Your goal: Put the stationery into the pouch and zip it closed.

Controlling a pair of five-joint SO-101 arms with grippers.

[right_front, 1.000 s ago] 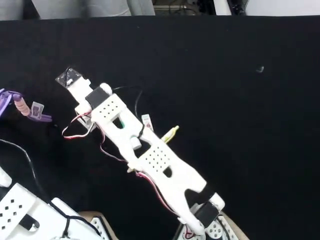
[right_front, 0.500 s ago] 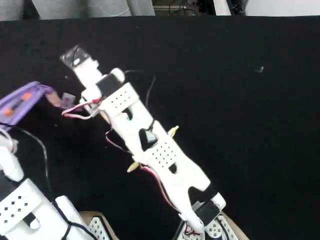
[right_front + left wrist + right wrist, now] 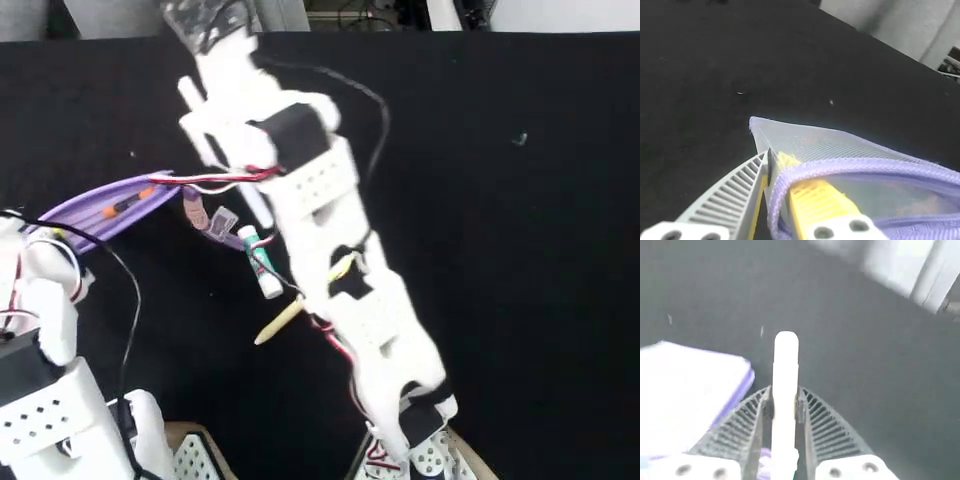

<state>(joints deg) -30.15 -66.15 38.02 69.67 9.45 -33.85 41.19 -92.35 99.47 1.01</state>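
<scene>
Over the black bench [image 3: 520,250], toward its left side, the left pincer [image 3: 772,165] is closed tight on the pouch [image 3: 850,155]. It nips the purple-trimmed rim near one corner, with a ribbed finger on the outside and a yellow-padded finger against the clear mesh wall. From the high view the pouch [image 3: 100,205] is held up off the bench as a long lavender strip. It slants from the left arm toward the right arm. Something orange shows through its side, and its zip tabs [image 3: 215,220] dangle at the end nearest the right arm.

The right pincer [image 3: 785,395] is drawn in almost fully. Both ribbed fingers press the sides of a white stick [image 3: 786,365], which pokes out well past the fingertips. From that wrist the pouch [image 3: 690,390] appears beside and below the fingers, apart from the stick's tip.

On the bench beside the right arm lie a short white tube with a green band [image 3: 262,268] and a cream pencil-like stick [image 3: 280,320]. A yellow piece [image 3: 345,265] is partly hidden by the arm.
</scene>
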